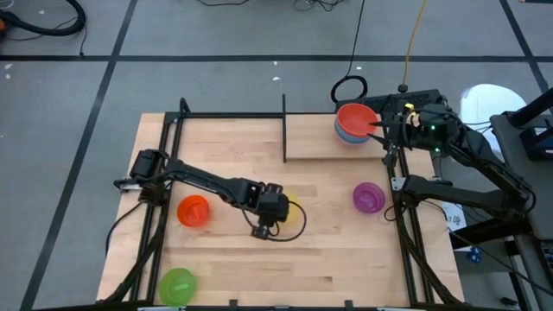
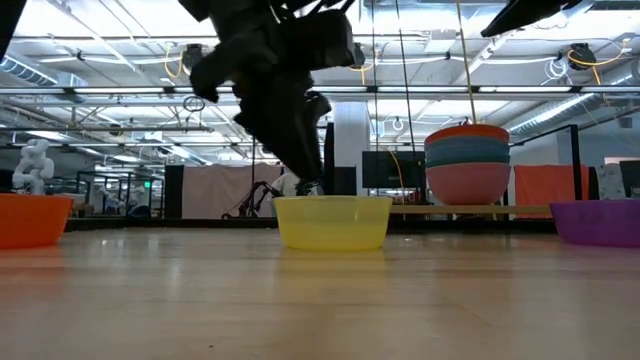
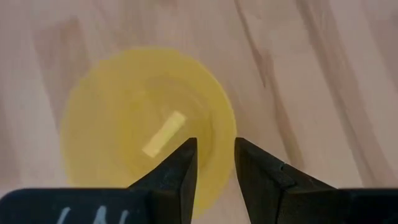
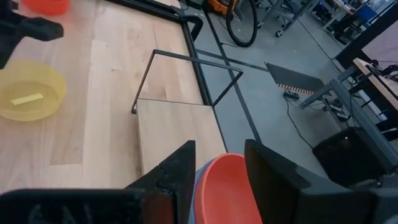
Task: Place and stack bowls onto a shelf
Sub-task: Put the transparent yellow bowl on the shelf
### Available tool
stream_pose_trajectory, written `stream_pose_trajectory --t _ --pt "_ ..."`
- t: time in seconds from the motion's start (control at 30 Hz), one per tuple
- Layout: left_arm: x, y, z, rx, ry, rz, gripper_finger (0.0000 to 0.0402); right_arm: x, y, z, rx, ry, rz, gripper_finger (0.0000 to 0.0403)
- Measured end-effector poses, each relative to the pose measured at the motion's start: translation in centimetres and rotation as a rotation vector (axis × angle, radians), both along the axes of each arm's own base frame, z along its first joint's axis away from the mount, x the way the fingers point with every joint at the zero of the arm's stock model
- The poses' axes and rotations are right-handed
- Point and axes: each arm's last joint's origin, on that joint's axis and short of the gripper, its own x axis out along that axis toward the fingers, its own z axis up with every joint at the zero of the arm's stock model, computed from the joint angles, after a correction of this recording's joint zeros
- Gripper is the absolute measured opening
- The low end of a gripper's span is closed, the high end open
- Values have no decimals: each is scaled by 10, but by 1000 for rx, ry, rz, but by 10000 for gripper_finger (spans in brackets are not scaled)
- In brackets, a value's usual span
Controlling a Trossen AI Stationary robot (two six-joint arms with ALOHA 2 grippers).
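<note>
Above the yellow bowl (image 3: pixel 146 124), the left end effector (image 3: pixel 216 163) hovers spread over its rim; a shallow bite could tip it. Beyond, the right end effector (image 4: pixel 219 163) hovers above the shelf (image 1: pixel 333 138) stack's red bowl (image 1: pixel 356 117), fingers apart.

From above, my left gripper (image 1: pixel 275 210) hides most of the yellow bowl (image 1: pixel 296 210). My right fingers (image 4: pixel 177 171) cut off the red bowl (image 4: pixel 227 186); the blue bowl (image 1: pixel 346 135) under it barely shows.
</note>
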Motion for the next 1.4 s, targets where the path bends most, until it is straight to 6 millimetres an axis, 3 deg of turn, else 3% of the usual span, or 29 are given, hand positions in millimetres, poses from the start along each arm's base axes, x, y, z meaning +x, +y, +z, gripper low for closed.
stream_pose_trajectory --t 0.63,0.73,0.9,1.2,1.4 --pt "18 -5 -48 -52 40 -28 113 -2 1 1 -4 -6 -3 130" --pt "18 -5 -50 -56 46 -17 94 -2 1 1 -5 -6 -4 130" --pt "23 0 -42 -79 -5 24 14 -2 1 1 -5 -6 -4 130" --pt "50 11 8 -58 -173 10 7 -2 1 1 -6 -6 -4 130" --pt "66 44 44 8 -273 67 5 -2 1 1 -6 -6 -4 130"
